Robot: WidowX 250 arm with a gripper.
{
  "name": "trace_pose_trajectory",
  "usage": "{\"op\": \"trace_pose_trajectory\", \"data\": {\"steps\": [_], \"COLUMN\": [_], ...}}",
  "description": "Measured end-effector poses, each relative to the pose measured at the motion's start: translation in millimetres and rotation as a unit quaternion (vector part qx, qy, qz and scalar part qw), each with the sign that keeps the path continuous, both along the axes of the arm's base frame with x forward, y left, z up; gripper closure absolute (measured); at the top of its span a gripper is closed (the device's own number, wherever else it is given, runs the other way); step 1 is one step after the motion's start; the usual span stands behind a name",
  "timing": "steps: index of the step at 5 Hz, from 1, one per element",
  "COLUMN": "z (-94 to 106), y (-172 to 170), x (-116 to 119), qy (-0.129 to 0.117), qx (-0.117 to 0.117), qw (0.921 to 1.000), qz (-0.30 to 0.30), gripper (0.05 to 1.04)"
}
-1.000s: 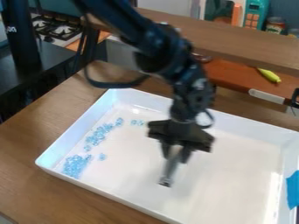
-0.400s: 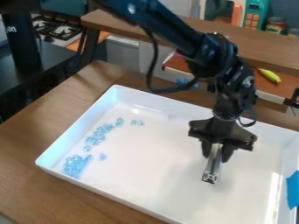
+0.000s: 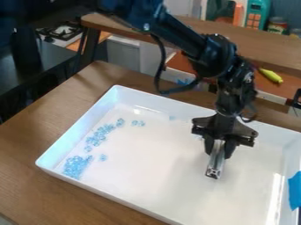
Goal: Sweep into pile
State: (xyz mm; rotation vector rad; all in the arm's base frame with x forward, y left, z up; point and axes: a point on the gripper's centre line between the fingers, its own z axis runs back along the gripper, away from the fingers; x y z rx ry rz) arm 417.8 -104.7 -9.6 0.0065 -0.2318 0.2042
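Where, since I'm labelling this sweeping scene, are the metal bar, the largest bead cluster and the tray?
Metal bar (image 3: 215, 165): camera view, on its length below the hand (image 3: 218, 151).
Largest bead cluster (image 3: 75, 167): camera view, on its middle.
Tray (image 3: 88, 121): camera view, inner face of its left wall.

Desk (image 3: 35, 136): brown, wood-like surface. Shelf (image 3: 270, 46) noted behind it. Yellow item (image 3: 271, 76) lies on a reddish-brown surface (image 3: 286, 88). Stove (image 3: 61, 32) at upper left; jar (image 3: 276, 26) beside teal object (image 3: 257, 15).
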Motion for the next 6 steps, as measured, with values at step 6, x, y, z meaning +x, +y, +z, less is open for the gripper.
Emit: {"op": "trace_pose_trajectory", "data": {"steps": [6], "z": [-10.1], "y": [115.1], "x": [-1.4], "qy": [0.013], "qx": [-0.013], "qw": [0.9994], "qz": [0.029], "gripper": [0.698]}}
